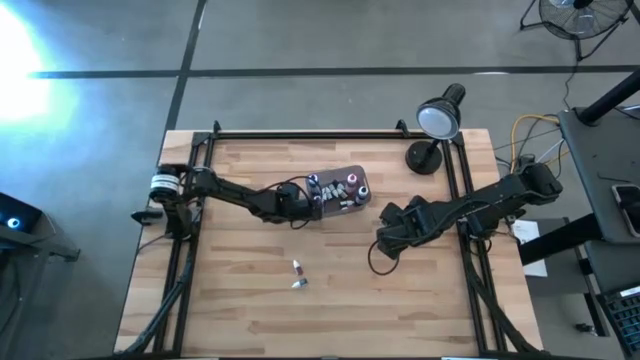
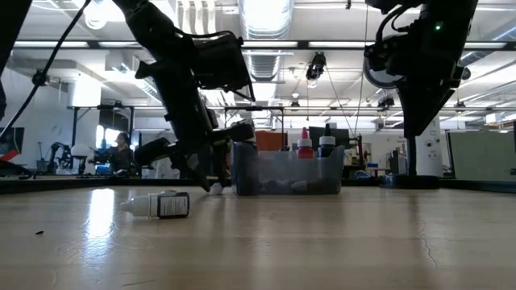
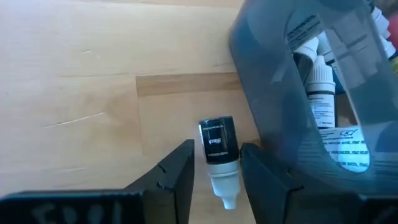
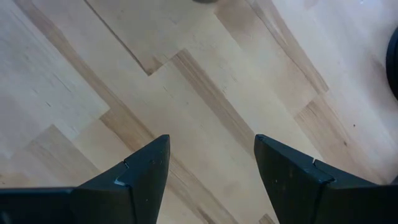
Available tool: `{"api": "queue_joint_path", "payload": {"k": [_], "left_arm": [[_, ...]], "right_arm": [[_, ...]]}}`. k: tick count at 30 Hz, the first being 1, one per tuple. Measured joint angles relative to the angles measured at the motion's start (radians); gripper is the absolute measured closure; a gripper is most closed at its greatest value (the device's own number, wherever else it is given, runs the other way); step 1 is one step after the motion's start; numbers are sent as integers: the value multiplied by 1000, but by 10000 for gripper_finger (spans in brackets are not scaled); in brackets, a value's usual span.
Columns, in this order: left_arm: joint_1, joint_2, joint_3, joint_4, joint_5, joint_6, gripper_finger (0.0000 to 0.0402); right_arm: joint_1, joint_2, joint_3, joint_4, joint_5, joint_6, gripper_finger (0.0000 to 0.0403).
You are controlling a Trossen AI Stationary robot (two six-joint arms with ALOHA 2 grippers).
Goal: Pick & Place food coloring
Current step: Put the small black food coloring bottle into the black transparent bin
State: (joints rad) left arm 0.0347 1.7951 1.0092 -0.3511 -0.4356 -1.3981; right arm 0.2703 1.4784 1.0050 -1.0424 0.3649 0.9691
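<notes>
A smoky-grey tub stands at the table's far middle with several food coloring bottles inside. One black-labelled bottle with a white cap lies on the wood against the tub's left wall. My left gripper is open and low over it, a finger on each side of its cap end, with wood showing between. Two more bottles lie on their sides near the table's middle; one of these shows in the low view. My right gripper hangs open over bare wood, right of the tub.
A black desk lamp stands at the far right corner. Black frame rails run along the far and side edges. A loose cable droops under the right arm. Bare wood lies along the near half of the table.
</notes>
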Motion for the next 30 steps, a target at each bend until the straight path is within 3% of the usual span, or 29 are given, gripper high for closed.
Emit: {"api": "queue_joint_path", "payload": {"k": [15, 30], "left_arm": [[1, -2, -14, -60, 35, 55, 297], [1, -2, -17, -62, 21, 225, 354]], "right_arm": [[0, 0, 0, -1, 0, 0, 174], [0, 0, 0, -2, 1, -3, 174]]}}
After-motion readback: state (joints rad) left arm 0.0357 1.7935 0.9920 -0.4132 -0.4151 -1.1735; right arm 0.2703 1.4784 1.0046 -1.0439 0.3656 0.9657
